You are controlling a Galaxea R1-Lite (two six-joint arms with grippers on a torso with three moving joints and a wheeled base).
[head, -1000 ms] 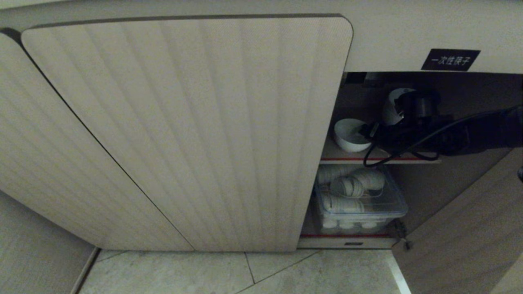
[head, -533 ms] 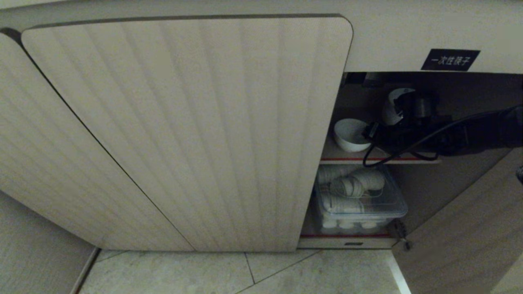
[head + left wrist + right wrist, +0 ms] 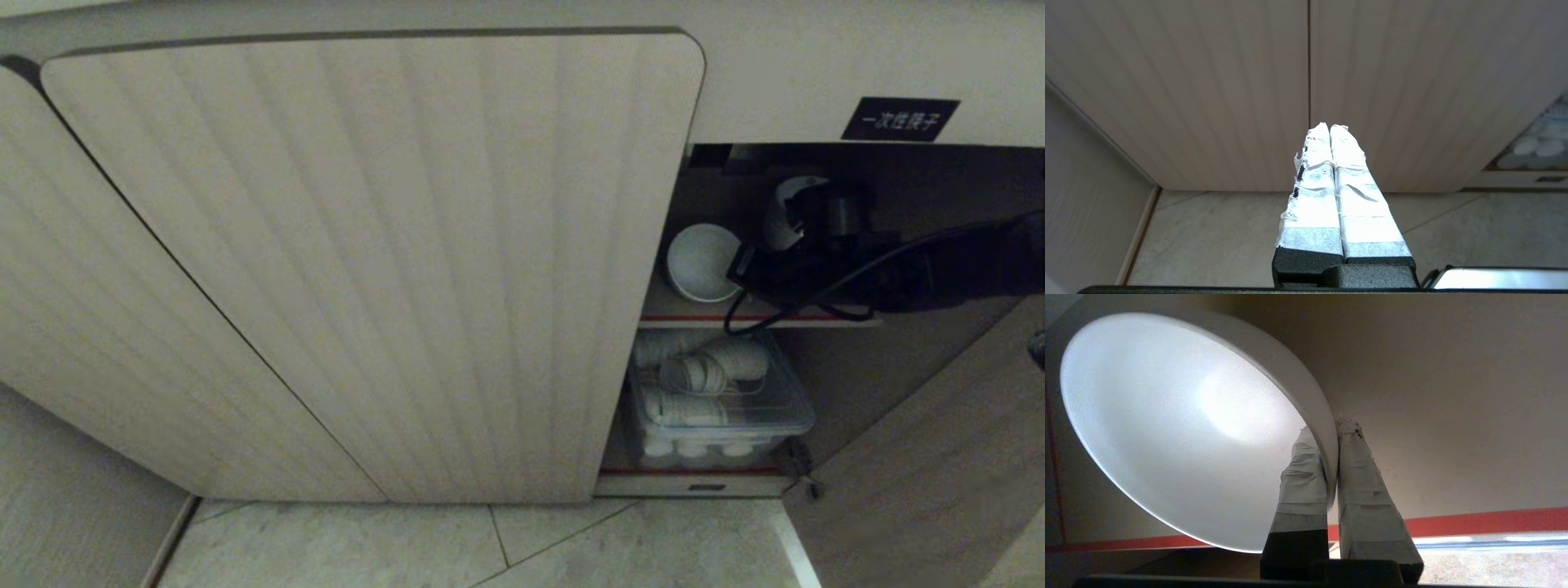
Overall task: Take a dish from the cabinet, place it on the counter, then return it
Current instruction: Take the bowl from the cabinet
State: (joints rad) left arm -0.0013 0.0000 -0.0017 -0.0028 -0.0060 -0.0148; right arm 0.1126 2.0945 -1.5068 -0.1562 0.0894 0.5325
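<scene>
1. Right end effector pinches the white dish by its rim at 3 o'clock, on the cabinet's upper shelf
2. Step: taking it out; next, withdraw level toward the tabletop
3. Left end effector closed, parked

My right gripper now pinches the rim of the white bowl, where a second ago it stood spread; the bowl tips up off the shelf, mouth outward.
</scene>
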